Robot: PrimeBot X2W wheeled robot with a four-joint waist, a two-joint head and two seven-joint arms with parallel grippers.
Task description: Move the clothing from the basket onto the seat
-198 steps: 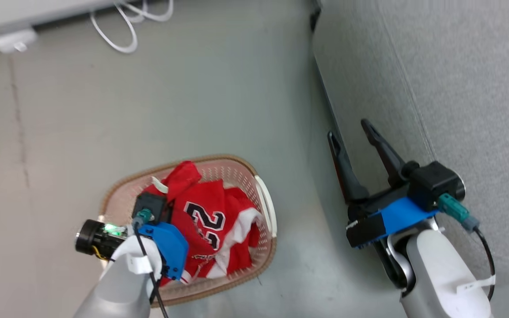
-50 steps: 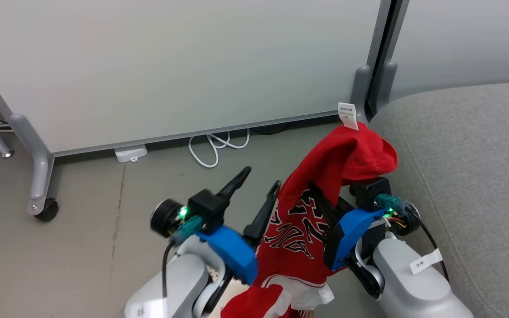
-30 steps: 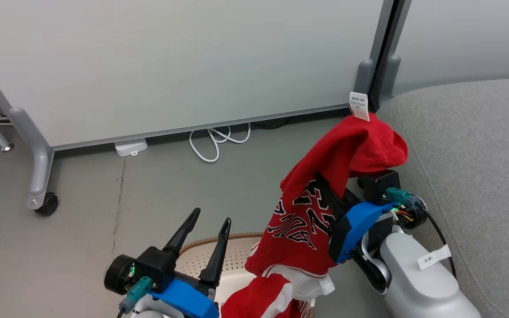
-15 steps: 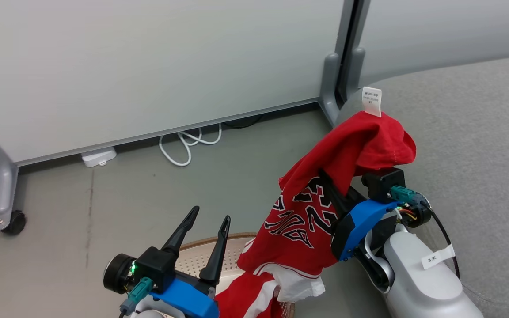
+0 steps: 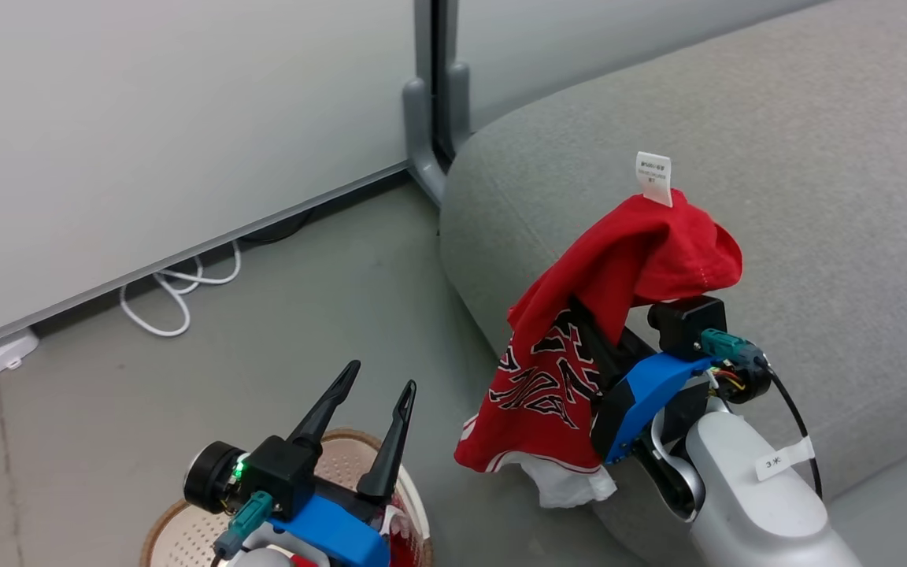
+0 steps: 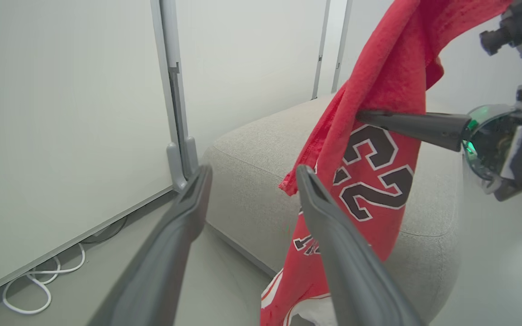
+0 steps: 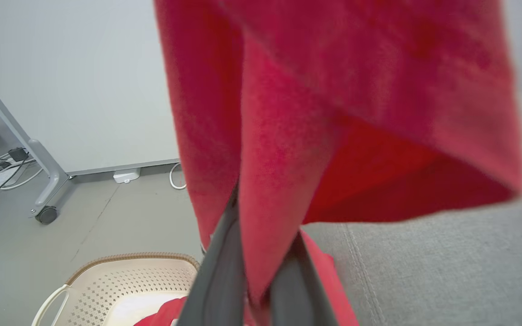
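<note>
Floor and wall, head view: grey floor (image 5: 304, 315) runs up to a pale partition wall (image 5: 146, 118), and a white cable (image 5: 178, 299) lies along its foot, well off to the left of both grippers.
Right gripper, head view: the right gripper (image 5: 591, 339) is clamped on the jersey (image 5: 556, 386). A bunch of red cloth is humped over its fingertips with a white label (image 5: 653, 177) standing up from it. The rest hangs below the fingers.
Seat, head view: the seat (image 5: 776, 157) lies ahead of those fingertips and off to their right. The hem dangles on the floor side of the cushion's front face, not over its top.
Left gripper, head view: the left gripper (image 5: 381, 376) has its jaws wide apart with nothing between them. The basket (image 5: 178, 539) sits directly beneath it, with a second red garment (image 5: 402, 543) inside, just under the wrist.
Left wrist view: the jersey hangs ahead and to the right of the left fingers, apart from them. Its long axis slants down and to the left from the other arm's dark finger, and the numbers face this way. The seat's rounded corner is behind it.
Right wrist view: red cloth is pinched between the two dark fingers and falls over them. The seat's stitched seam shows to the lower right, and the basket to the lower left.
Coming move: the right arm is the nearer to the seat. As I judge it, the grip has to travel onward over the cushion top before letting go, or the long hanging part will slide down the front.
</note>
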